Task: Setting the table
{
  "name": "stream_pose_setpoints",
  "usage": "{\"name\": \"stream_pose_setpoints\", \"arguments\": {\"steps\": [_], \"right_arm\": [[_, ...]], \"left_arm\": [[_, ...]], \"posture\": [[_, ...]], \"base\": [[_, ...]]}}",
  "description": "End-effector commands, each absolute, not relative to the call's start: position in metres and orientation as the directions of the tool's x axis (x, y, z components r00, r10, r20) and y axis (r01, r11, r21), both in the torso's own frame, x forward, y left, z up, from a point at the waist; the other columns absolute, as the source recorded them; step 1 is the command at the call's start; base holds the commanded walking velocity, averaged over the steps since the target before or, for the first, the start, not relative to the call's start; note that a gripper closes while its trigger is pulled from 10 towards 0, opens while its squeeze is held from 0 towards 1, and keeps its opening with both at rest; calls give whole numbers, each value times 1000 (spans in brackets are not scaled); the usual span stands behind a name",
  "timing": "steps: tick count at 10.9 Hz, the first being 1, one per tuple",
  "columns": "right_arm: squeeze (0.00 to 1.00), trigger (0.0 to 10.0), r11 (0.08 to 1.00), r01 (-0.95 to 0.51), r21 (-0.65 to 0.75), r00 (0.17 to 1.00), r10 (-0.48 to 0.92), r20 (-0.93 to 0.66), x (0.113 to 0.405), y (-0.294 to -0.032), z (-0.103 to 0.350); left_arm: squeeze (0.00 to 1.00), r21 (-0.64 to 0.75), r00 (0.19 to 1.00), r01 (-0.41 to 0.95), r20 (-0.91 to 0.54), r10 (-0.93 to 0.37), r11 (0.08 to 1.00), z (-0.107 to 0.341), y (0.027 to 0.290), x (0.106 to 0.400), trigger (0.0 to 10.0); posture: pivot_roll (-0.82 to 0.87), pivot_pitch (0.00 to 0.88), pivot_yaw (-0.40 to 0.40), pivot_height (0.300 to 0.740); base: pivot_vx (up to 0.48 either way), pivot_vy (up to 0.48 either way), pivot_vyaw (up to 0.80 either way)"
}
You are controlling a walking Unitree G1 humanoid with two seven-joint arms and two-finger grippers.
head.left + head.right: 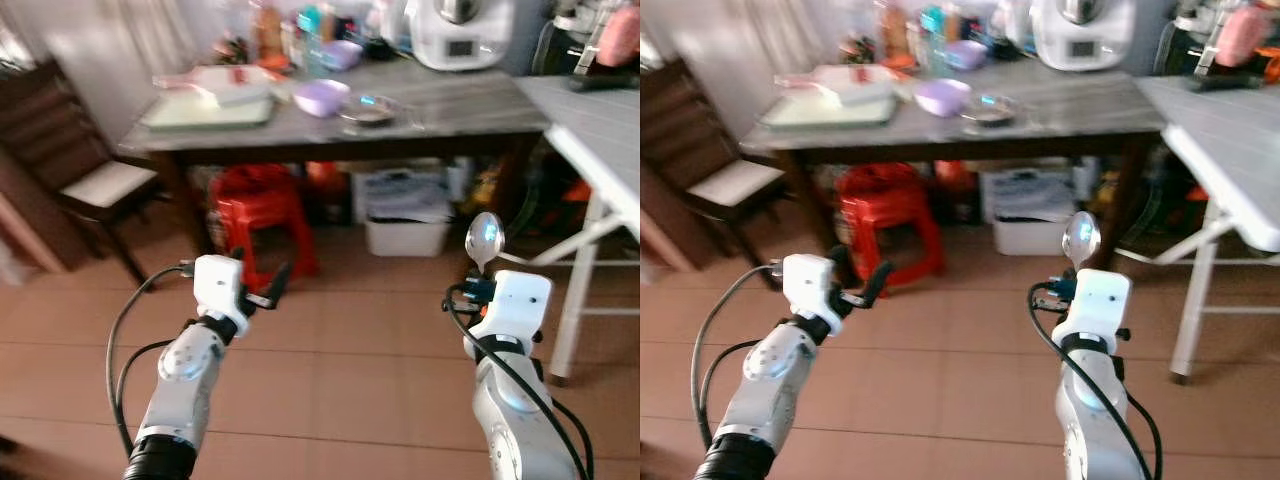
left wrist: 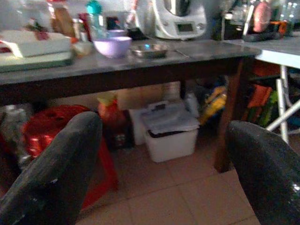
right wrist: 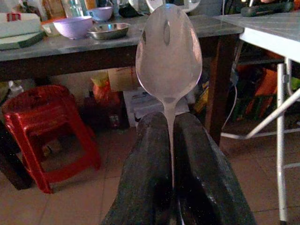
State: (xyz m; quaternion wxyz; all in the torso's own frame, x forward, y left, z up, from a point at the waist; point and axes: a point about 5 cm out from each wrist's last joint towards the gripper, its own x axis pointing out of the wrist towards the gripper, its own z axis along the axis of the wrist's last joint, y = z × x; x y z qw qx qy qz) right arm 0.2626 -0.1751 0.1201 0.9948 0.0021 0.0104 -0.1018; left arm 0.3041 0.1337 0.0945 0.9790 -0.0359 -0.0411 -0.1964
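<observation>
My right gripper is shut on a metal spoon, which stands upright with its bowl up above the tiled floor. My left gripper is open and holds nothing; its two black fingers frame the view toward the table. Ahead stands a dark wooden table carrying a lilac bowl, a shallow metal dish, a pale green tray and a white box. Both grippers hang well short of the table.
A red plastic stool and a white storage bin sit under the table. A dark chair with a pale seat stands at the left. A white folding table juts in at the right. A white kitchen appliance and bottles crowd the table's back.
</observation>
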Motion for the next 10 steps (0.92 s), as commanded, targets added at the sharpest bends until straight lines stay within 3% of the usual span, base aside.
{"name": "stream_pose_setpoints", "arguments": {"steps": [1, 7, 10], "right_arm": [[0, 10000, 976, 216, -2, 976, -216, -12, 261, -179, 120], [0, 10000, 977, 213, -4, 977, -213, -10, 260, -179, 120], [0, 10000, 977, 214, -4, 977, -214, -10, 259, -179, 119]], "left_arm": [[0, -74, 911, 407, 101, -399, 911, 98, 122, 304, 10000], [0, -81, 870, 486, 138, -473, 870, 102, 117, 299, 10000], [0, -91, 854, 514, 143, -499, 853, 102, 114, 297, 10000]], "posture": [[-11, 0, 95, 740], [-13, 0, 96, 740], [-17, 0, 97, 740]], "base": [[0, 0, 0], [0, 0, 0], [303, 0, 0]]}}
